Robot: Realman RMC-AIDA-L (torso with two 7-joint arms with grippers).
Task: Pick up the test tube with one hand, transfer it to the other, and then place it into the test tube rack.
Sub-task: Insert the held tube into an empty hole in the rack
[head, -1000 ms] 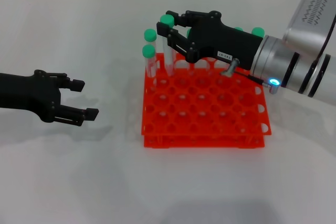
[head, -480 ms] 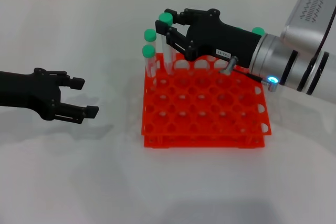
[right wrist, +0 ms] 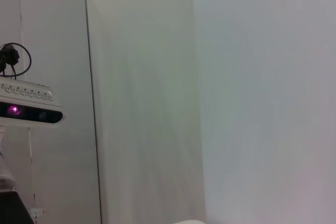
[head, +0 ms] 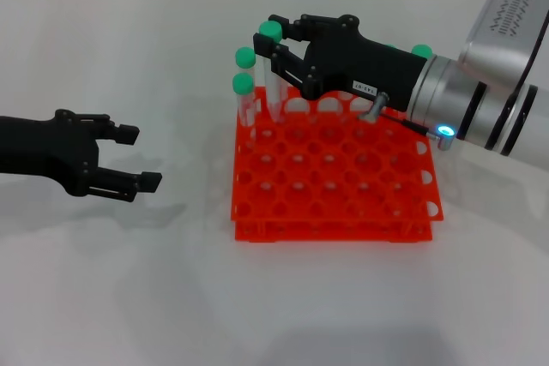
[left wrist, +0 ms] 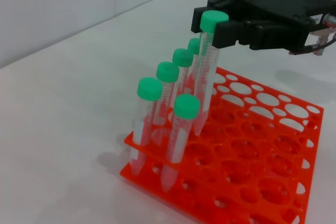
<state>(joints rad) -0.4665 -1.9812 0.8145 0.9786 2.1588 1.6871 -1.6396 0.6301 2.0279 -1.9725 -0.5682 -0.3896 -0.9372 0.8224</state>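
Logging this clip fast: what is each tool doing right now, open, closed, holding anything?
Left tool: open, empty, off to the rack's left.
Right tool: closed on the test tube at its green cap, tube held above the test tube rack.

There is one rack (head: 334,212), built in two tiers and six holes across. Six green-capped tubes (left wrist: 168,103) are countable from the left wrist camera: five sit low and one tube (left wrist: 207,72) is held above the rack. The head camera shows only three caps at the rack's ten o'clock corner and one clear cap at its one o'clock corner, with the rest hidden. Two black grippers are in view, the left gripper (head: 140,159) at nine o'clock of the rack and the right gripper (head: 268,49) at its twelve, each with two fingers.
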